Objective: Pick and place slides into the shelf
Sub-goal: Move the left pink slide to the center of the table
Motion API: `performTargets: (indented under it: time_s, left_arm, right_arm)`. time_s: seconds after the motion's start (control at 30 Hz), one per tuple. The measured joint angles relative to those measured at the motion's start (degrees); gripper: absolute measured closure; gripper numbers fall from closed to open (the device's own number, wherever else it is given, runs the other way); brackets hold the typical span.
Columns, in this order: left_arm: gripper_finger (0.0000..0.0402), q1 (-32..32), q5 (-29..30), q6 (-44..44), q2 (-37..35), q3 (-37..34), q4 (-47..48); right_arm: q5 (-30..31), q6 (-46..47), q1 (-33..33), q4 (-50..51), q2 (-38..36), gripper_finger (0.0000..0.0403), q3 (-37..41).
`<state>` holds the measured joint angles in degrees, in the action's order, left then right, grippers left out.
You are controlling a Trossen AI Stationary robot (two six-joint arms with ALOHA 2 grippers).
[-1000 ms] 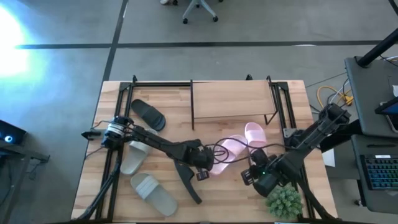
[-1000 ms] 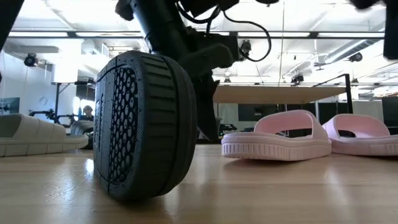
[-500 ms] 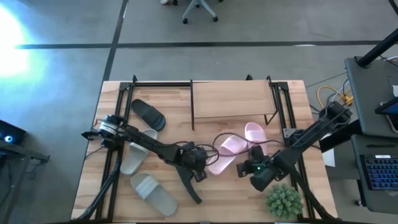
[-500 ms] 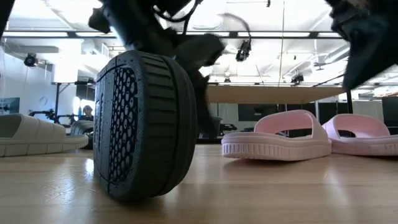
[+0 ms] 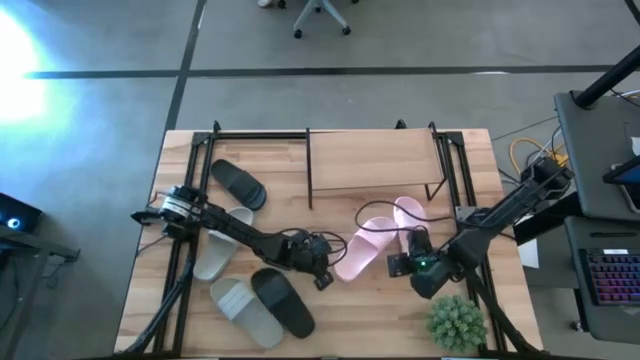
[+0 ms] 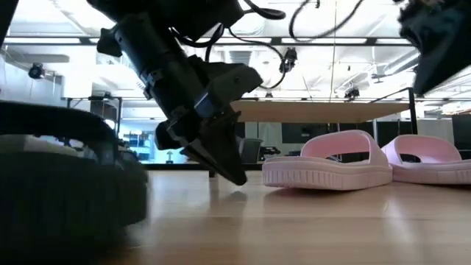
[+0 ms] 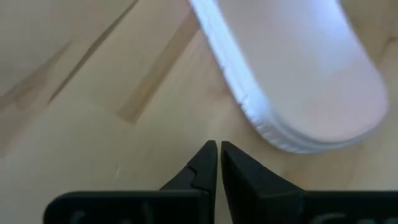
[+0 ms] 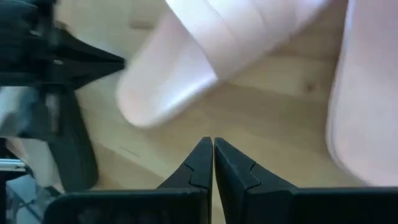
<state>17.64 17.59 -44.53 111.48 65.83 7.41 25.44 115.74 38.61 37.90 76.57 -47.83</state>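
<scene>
Slides scattered on tabletop, none on shelf (image 5: pixel 372 158) — pink pair (image 5: pixel 377 243) just before it, between both clenched, empty grippers: left gripper (image 5: pixel 322 279), right gripper (image 5: pixel 392 264). Black slide (image 5: pixel 281 301) beside grey slide (image 5: pixel 240 306); potted plant (image 5: pixel 456 323) near right arm.

Pink slides (image 5: pixel 362 248), black slide (image 5: pixel 282 302), grey slide (image 5: pixel 236 303).

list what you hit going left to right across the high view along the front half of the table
grey slide → second grey slide → black slide → left gripper → pink slide → right gripper → green plant
</scene>
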Motion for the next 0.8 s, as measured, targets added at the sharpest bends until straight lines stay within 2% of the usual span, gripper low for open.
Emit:
performTargets:
  time_s: [0.1, 0.43, 0.8]
  left_arm:
    - [0.0394, 0.10, 0.72, 0.32, 0.27, -0.15, 0.51]
    - [0.0394, -0.16, 1.45, 0.23, 0.22, -1.60, -0.45]
    - [0.0394, -0.50, 1.62, 0.26, 0.24, -1.87, -2.90]
  right_arm:
    - [0.12, 0.20, -0.64, -6.86, 0.21, 0.0394, 3.13]
    - [0.12, -2.13, -4.32, -8.56, 1.47, 0.0394, 7.20]
    - [0.07, -10.96, -9.73, -18.19, 1.65, 0.0394, 10.64]
